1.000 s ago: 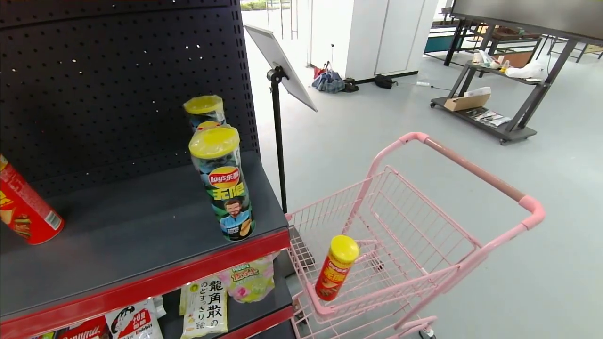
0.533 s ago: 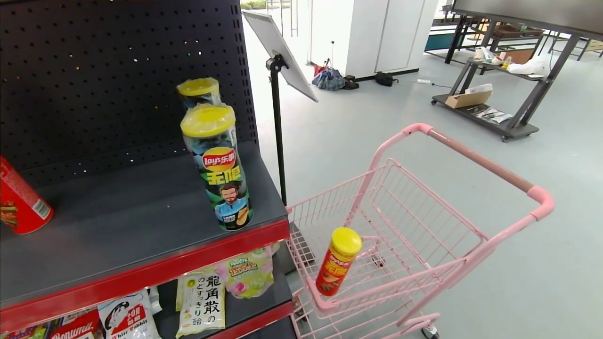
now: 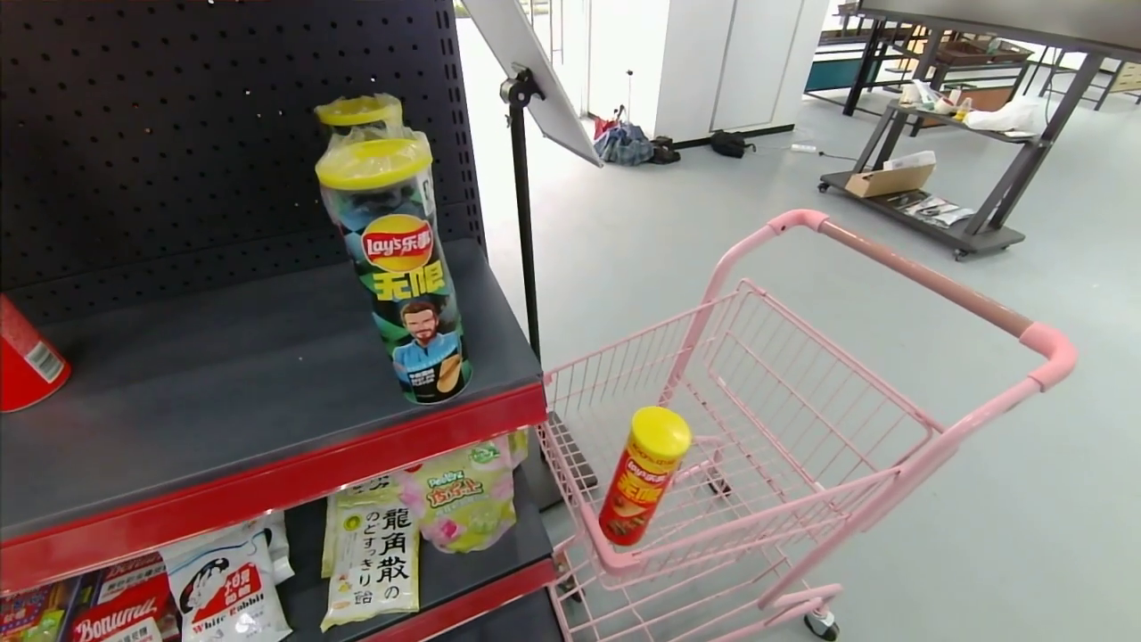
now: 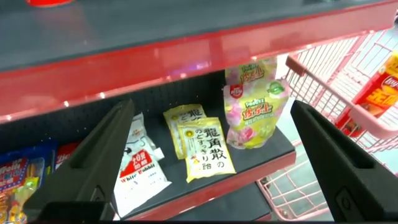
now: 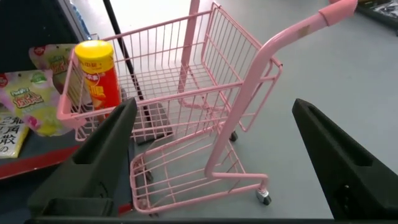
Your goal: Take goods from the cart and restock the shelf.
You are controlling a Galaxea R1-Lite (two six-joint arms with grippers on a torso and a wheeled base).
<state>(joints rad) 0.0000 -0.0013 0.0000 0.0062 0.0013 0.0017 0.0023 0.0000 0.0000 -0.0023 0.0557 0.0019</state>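
While the left gripper [image 4: 211, 104] and right gripper [image 5: 213, 102] both gape empty, the red chip can [image 5: 96, 74] stands nearly upright, lid up, inside the pink cart [image 3: 918, 276], ahead of the right gripper.

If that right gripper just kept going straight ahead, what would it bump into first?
Most likely the pink cart. The open right gripper points at its wire basket, close to the red can standing inside. Depth is hard to judge here.

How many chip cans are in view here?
4: green can at the shelf front, rear can behind it, red can at its left, cart can in the pink cart. Others may be hidden.
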